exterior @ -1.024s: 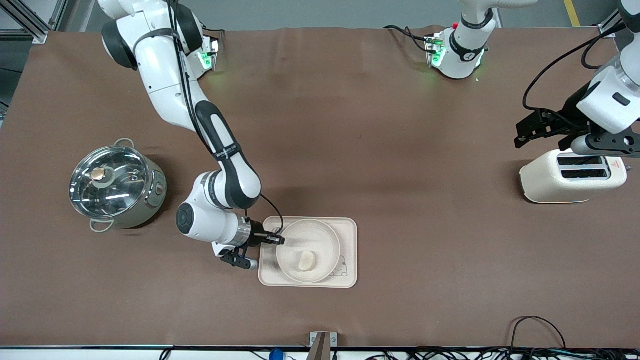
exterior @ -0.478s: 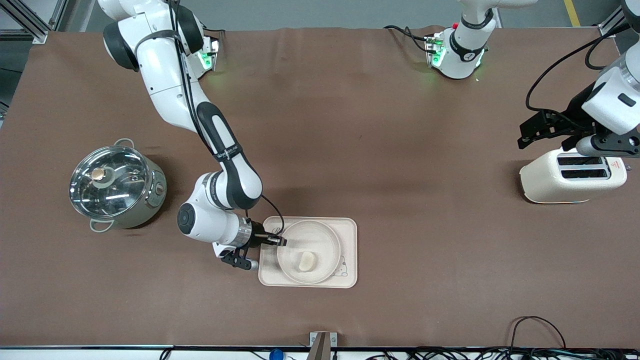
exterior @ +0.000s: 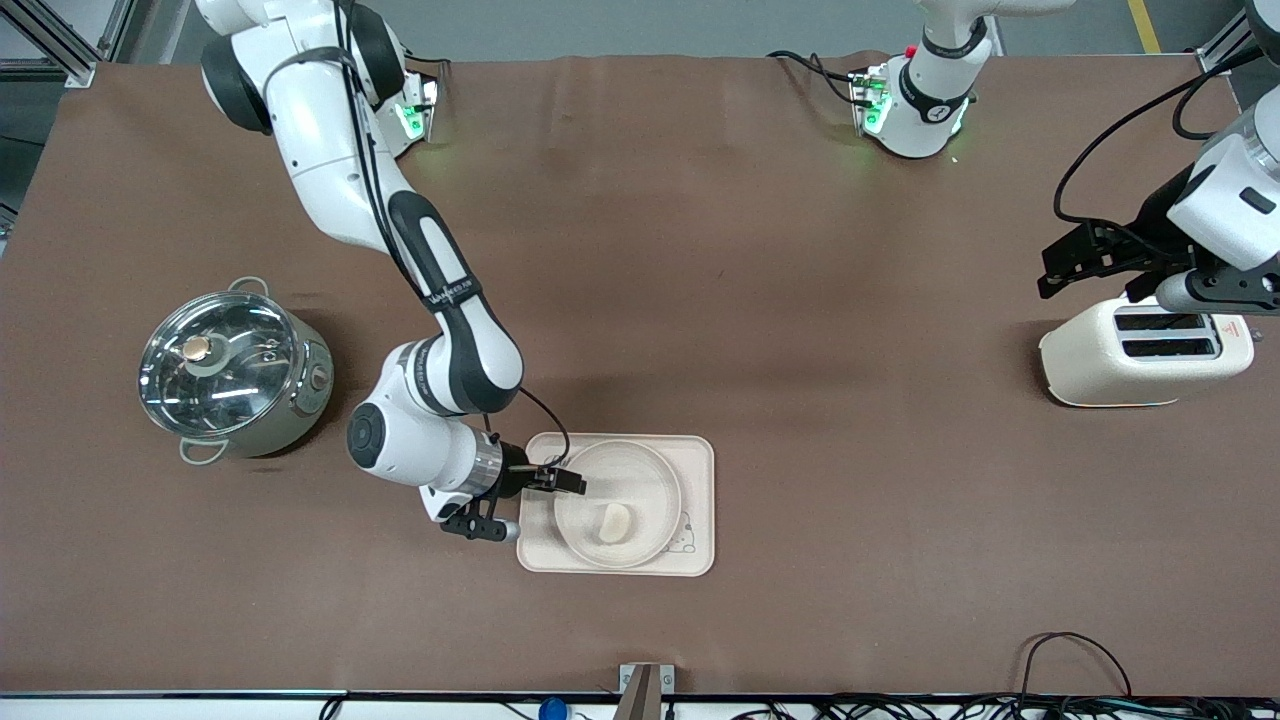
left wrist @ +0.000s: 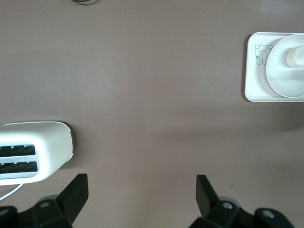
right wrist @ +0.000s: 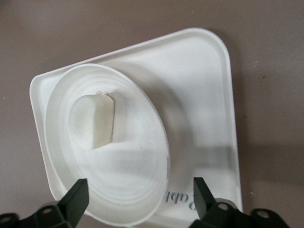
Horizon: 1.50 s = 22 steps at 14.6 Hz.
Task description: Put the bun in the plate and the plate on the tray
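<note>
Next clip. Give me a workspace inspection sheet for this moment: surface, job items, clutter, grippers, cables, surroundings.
Surface: brown table, bare in the middle.
Job's things: bun in plate; plate on tray.
Clutter: lidded pot at the right arm's end; toaster at the left arm's end.
Grippers: right gripper open over the plate's rim; left gripper open, waiting beside the toaster.
Cables: a loop at the table's near edge.
Surroundings: grey floor with a yellow stripe beyond the table's far edge.

Tray [right wrist: 209, 95] lettering partly under plate [right wrist: 109, 190]
</note>
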Tool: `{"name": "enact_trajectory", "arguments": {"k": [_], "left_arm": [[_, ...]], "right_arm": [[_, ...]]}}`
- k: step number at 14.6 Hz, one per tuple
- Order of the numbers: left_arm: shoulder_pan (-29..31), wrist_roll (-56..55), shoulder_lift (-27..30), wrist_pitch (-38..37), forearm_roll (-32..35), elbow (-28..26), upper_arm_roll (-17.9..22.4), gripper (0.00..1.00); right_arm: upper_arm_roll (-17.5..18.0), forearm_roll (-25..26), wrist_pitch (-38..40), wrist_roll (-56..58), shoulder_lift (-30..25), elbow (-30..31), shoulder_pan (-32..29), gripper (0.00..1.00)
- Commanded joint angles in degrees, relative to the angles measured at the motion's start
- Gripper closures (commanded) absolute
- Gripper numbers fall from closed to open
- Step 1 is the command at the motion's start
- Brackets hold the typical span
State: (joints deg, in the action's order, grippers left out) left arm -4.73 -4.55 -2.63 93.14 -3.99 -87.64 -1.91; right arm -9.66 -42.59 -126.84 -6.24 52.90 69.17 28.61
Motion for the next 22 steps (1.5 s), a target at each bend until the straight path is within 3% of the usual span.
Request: {"name": "enact_trajectory", "arguments": {"k": [1,4,8,9,12,16,22], "left_arm": [[-0.45,0.33,0.43,-0.06,3.88,0.01,-0.28,0.00],[-0.11,-0.29,0.52,-0.85,5.66,0.01,-0.63,0.00],[0.16,0.59,0.08,-1.12,5.22,1.15,-0.55,0.00],[-0.01,0.42,0.00,-1.12,5.31,1.50,-0.55,0.00],[-0.28,0.33,0.00,-1.21,5.14,1.59,-0.55,0.00],[-0.45,0.42,0.00,-1.21,5.13,1.59,-0.55,0.00],[0.07,0.94,0.00,-1.21,3.82,1.50,-0.55,0.00]], "right_arm": [[-4.38,3.65,9.64,-0.09,-8.05,1.76,-0.58,0.00],[-11.76,6.80,22.47,0.61,-15.17,1.67,-0.40,0.00],[-13.11,25.93,31.28,0.70,-26.42,2.11,-0.66,0.00],[-13.11,28.07,33.56,0.70,-28.62,2.11,-0.84,0.00],[-13.19,30.81,39.46,0.79,-35.39,3.42,-3.12,0.00],[-13.46,33.71,40.09,5.00,-42.86,9.04,-5.05,0.00],[-12.93,34.68,43.60,6.77,-46.57,9.49,-8.49,0.00]]}}
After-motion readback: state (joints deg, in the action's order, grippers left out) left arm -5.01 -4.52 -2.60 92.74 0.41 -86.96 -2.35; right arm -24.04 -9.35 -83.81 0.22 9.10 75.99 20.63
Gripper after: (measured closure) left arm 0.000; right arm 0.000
